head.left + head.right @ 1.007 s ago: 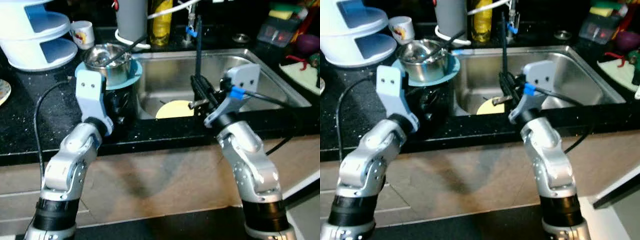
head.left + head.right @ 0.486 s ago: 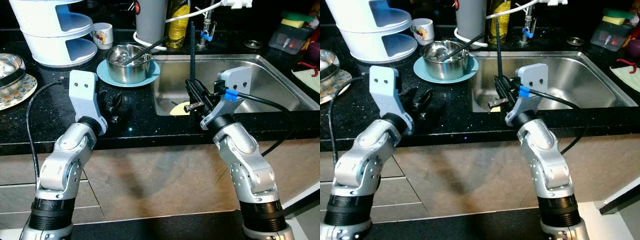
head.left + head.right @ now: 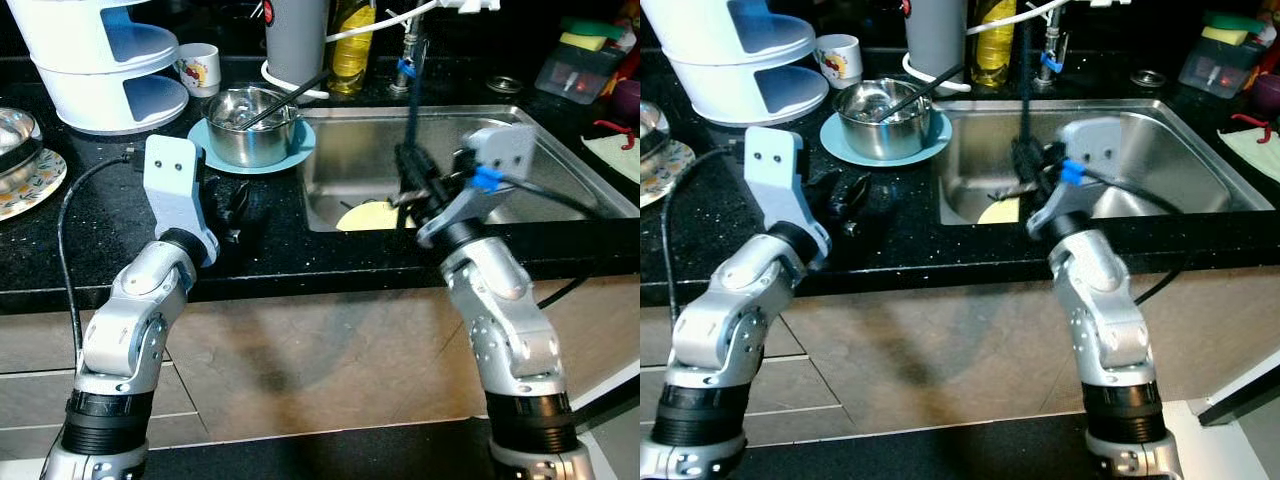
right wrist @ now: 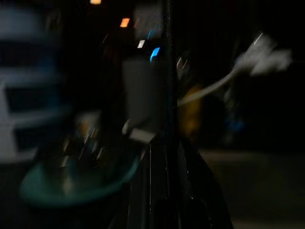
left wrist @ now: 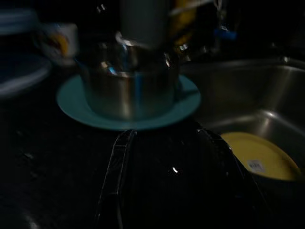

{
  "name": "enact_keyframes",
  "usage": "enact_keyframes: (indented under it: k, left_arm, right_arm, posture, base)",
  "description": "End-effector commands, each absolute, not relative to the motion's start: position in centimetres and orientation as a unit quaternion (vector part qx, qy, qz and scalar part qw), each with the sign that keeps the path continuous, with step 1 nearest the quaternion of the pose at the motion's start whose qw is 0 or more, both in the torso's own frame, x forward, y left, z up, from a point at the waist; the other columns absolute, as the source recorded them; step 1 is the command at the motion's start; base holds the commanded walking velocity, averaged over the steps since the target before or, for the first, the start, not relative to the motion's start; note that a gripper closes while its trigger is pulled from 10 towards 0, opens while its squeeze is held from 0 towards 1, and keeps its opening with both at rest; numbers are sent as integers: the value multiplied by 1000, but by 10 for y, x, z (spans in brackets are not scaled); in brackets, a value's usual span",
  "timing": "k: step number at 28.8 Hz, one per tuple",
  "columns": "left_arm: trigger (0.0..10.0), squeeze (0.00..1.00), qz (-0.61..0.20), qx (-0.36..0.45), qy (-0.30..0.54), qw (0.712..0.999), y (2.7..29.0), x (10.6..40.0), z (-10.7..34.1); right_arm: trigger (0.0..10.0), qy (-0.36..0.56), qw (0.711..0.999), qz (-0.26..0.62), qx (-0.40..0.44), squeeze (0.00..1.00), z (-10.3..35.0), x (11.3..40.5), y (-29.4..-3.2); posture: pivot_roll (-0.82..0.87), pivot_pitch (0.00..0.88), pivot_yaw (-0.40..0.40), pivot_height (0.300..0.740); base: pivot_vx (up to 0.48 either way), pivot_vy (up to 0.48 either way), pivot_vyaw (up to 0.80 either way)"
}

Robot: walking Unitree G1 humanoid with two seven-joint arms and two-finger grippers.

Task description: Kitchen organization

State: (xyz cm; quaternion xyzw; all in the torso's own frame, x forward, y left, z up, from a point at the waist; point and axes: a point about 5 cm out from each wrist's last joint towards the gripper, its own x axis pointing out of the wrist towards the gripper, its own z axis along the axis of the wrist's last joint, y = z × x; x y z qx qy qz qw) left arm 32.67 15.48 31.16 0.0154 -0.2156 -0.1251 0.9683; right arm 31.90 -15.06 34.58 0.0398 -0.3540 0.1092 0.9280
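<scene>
The sink (image 3: pixel 560 165) occupies the right half of the counter. Left of it, the steel bowl (image 3: pixel 246 125) sits on a teal plate (image 3: pixel 205 150). The right gripper (image 3: pixel 412 180), closed on an upright black utensil (image 3: pixel 412 95), is near the sink's front edge. The left gripper (image 3: pixel 232 205), fingers apart, hovers just in front of the bowl and is the nearer arm.

Dark and blurry here: the right gripper (image 4: pixel 167 157) pinches a thin black rod (image 4: pixel 167 71) standing straight up between its fingers (image 4: pixel 143 191). Beyond, a teal plate (image 4: pixel 71 183), a grey canister (image 4: pixel 143 93), a white cable (image 4: pixel 224 78).
</scene>
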Motion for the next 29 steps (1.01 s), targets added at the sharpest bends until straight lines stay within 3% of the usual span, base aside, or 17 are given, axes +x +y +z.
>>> enact_keyframes:
  k: [1, 13, 23, 29]
  left_arm:
    - [10000, 0, -114, 38, -229, 966, 158, 325, 318]
    - [10000, 0, -107, 46, -216, 969, 160, 327, 317]
    - [10000, 0, -178, 72, -203, 960, 154, 323, 312]
    - [10000, 0, -182, 71, -212, 958, 156, 323, 315]
  right_arm:
    - [10000, -355, 929, 99, 30, 0, 343, 320, -155]
    - [10000, -349, 931, 102, 20, 0, 340, 323, -152]
    - [10000, -364, 926, 98, 15, 0, 345, 323, -153]
    - [10000, -400, 912, 91, 17, 0, 355, 319, -157]
  posture:
    - [4, 228, -12, 740]
    - [8, 206, -9, 740]
    - [7, 201, -8, 740]
    - [7, 201, -8, 740]
  base:
    - [0, 0, 0]
    - [0, 0, 0]
    - [0, 0, 0]
    - [337, 0, 0]
